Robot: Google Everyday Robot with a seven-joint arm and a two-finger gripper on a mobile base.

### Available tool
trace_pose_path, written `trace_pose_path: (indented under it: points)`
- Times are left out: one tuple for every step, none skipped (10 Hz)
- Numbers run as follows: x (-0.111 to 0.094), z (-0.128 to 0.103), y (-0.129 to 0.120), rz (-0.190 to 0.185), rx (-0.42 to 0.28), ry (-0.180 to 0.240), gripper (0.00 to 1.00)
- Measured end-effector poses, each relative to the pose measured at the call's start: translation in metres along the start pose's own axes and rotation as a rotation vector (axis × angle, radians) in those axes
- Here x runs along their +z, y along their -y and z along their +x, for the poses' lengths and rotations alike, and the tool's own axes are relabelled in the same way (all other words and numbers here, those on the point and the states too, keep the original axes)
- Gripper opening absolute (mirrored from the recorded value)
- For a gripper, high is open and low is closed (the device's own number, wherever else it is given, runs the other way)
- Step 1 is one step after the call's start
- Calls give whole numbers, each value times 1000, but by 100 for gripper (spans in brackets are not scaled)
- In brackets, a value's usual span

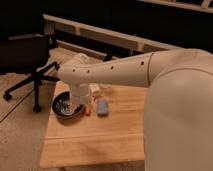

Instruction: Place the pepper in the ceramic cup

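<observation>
Pepper [87, 111]: lies on the table, between the dark bowl and the blue block, just right of the gripper's tip.
Gripper [81, 104]: points down at the bowl's right rim, close beside the pepper; it is part open; whether it is holding anything cannot be told.
Bowl [64, 107]: left of the pepper.
Block [102, 107]: right of the pepper.
Cup [94, 89]: pale, behind the arm, mostly hidden.
Table [95, 142]: wooden.
Chair [30, 60]: far left.

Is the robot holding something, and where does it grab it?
It cannot be told: the tool hangs above the table by the dark bowl, right beside the pepper, its grip hidden.
</observation>
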Motion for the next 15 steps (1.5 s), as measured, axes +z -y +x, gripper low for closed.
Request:
trace_pose_path:
  points:
    - [0,0,0,0,0,0,65]
    - [0,0,0,0,0,0,65]
    - [0,0,0,0,0,0,65]
    - [0,0,0,0,0,0,65]
    - [0,0,0,0,0,0,65]
    - [0,0,0,0,0,0,65]
    - [-1,0,0,3,-2,3,65]
    - [-1,-2,0,6,-1,7,65]
    - [-9,-27,4,19,-7,68,65]
    - [-15,-37,6,15,-13,94,65]
    - [-27,-55,13,3,-20,148,65]
    - [-33,-64,23,6,-8,170,65]
    - [-32,-63,23,6,-7,167,65]
    - [-33,-63,22,5,-8,166,65]
    - [-33,-62,19,3,-12,166,65]
